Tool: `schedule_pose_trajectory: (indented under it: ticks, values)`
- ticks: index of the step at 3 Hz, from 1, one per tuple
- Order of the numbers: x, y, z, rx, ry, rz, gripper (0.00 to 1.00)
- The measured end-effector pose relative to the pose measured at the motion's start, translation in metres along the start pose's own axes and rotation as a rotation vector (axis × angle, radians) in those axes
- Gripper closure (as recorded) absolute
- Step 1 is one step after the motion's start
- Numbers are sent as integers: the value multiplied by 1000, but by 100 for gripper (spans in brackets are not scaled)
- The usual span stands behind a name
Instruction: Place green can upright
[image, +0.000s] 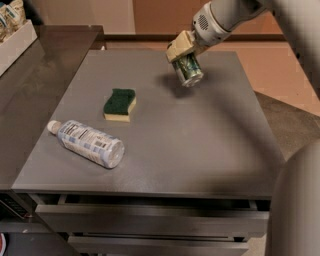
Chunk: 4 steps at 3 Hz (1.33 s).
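Observation:
The green can (187, 70) is a small dark green drink can with a shiny silver end. It is tilted, its silver end facing me and down, held above the far right part of the grey table (200, 150). My gripper (183, 56) is shut on the green can from above, its tan fingers (176, 49) clasping the can's upper part. The can casts a shadow on the table to its left, so it is lifted off the surface.
A green-and-yellow sponge (120, 104) lies left of centre. A clear plastic bottle with a white label (86, 143) lies on its side near the front left. A dark counter (30, 85) adjoins the table's left side. My white arm body (295, 210) fills the lower right.

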<state>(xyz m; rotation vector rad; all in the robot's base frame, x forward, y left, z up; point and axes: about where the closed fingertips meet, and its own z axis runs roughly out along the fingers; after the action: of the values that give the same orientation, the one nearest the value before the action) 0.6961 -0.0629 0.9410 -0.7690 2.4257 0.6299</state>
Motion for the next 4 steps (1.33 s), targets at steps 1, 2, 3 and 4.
schedule_pose_trajectory:
  ticks: [1, 2, 3, 4]
  values:
    - [-4, 7, -13, -85, -138, -53, 100]
    - [-7, 12, -23, -153, -249, -105, 100]
    - [-3, 13, -29, -211, -342, -145, 100]
    - [4, 14, -36, -243, -417, -202, 100]
